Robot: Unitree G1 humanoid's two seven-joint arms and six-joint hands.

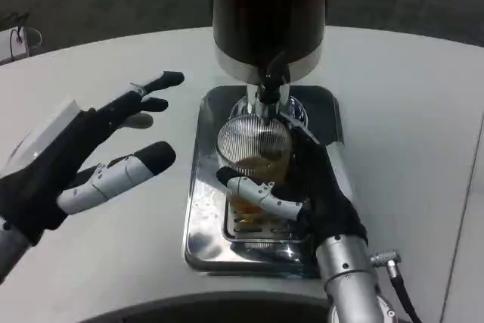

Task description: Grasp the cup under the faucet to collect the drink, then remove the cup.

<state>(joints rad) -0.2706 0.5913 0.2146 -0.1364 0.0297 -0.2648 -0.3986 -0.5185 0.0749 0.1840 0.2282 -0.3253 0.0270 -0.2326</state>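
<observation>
On the white tabletop [408,111], the right hand [318,194] grips the part-filled ribbed glass cup [253,153] under the faucet [268,92] at 12 o'clock, removal pending, while the left hand [83,156] hovers open.

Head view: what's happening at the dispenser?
The right hand grips a ribbed glass cup standing on the metal drip tray, right under the faucet of the dark dispenser. The cup holds some amber drink. The left hand hovers open over the white table, to the left of the tray, touching nothing.
</observation>
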